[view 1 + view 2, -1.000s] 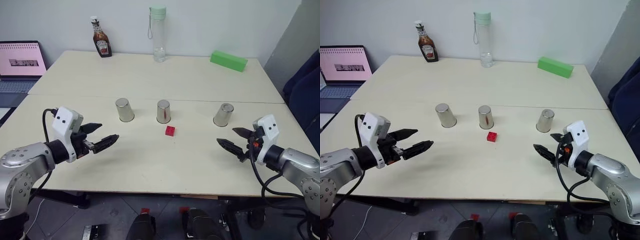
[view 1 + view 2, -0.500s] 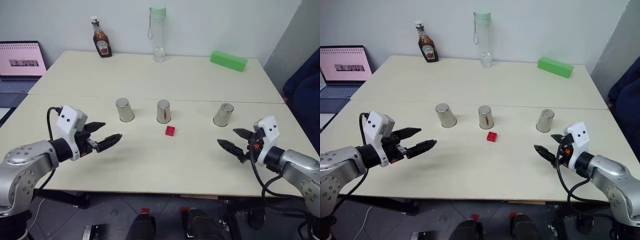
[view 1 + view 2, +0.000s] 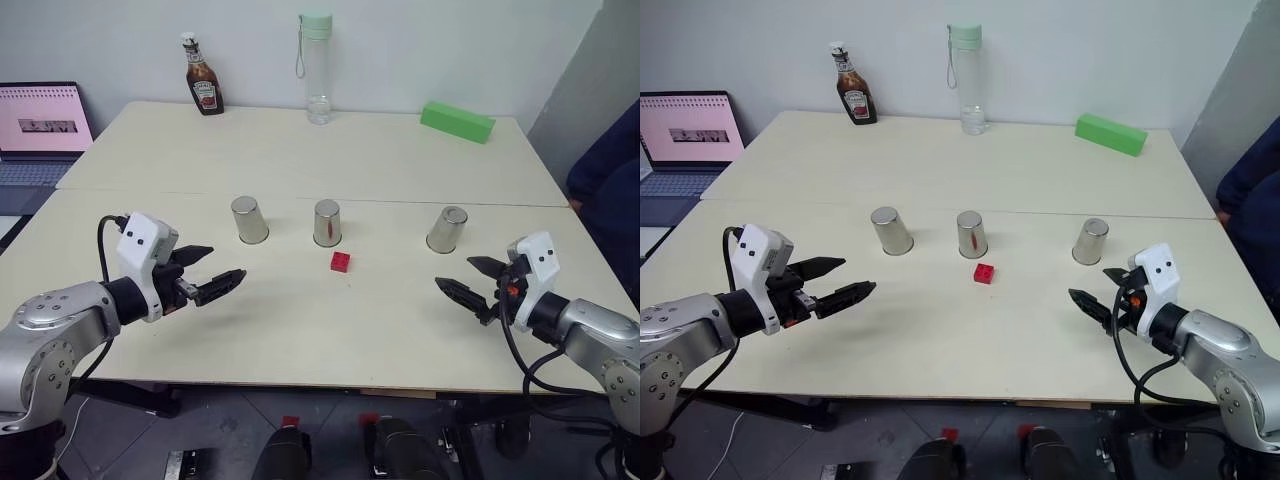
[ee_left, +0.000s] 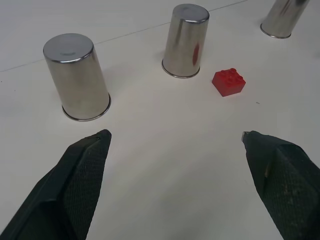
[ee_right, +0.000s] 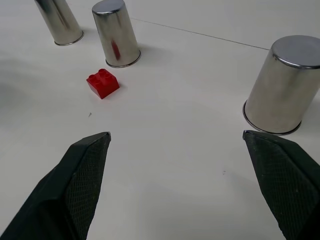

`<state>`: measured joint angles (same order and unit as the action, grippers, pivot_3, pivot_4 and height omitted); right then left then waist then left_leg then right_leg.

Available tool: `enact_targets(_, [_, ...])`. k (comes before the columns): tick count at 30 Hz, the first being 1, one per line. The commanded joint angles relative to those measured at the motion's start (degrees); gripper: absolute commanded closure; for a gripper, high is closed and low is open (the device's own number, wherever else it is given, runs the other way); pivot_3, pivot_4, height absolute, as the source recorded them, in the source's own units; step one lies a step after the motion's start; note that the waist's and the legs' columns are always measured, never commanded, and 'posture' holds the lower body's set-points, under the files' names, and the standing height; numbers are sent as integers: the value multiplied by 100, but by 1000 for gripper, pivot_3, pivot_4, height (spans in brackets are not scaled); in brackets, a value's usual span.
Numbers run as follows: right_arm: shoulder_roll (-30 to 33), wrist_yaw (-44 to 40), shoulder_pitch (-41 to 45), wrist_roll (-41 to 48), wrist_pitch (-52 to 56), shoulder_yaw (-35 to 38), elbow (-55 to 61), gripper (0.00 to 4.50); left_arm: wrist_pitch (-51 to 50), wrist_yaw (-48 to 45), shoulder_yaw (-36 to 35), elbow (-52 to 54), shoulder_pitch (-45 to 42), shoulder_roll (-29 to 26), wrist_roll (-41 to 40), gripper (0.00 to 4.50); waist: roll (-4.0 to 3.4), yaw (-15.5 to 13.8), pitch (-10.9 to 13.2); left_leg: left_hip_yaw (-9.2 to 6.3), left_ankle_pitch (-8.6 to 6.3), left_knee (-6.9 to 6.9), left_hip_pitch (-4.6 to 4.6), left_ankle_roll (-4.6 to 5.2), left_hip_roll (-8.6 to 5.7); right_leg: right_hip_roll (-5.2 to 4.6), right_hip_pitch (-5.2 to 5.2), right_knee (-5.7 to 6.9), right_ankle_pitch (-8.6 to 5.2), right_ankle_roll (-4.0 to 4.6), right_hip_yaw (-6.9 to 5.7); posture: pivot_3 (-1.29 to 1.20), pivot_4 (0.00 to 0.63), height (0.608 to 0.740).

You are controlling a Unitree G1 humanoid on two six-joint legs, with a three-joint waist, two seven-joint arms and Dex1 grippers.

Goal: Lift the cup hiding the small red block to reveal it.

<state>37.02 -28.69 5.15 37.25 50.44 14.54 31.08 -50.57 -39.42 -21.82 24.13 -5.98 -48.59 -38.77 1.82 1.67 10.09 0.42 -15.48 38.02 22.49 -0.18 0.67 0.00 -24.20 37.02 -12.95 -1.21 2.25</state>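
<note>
Red block, studs visible at left wrist

Both arms are silvery grey metal with rounded joints. Each wrist carries a white block with two dark dots and a looping black cable. The left gripper and right gripper have black, textured, pointed fingers.

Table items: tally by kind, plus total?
Upside-down silvery steel cups: 3, left, middle, right
Small red plastic block: 1, lying uncovered
Long green block: 1
Brown ketchup bottle: 1
Clear water bottle with green cap: 1
Total: 7
</note>
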Motion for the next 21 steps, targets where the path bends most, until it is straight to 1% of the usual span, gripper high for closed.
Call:
enact_targets(1, [1,6,67,63,-115,155,55,0,150,-18,-126,41,-5,-44,23,34,0,0,0,0,0,0,0,0,0,0,0,0,0,0,0,0,150,740])
enact_targets(21, [-36,82,69,104,-67,198,94,0,417,-218,-105,-279,-41,-113,179,34,0,0,0,1,0,1,-1,0,0,0,0,2,1,-1,0,0,150,740])
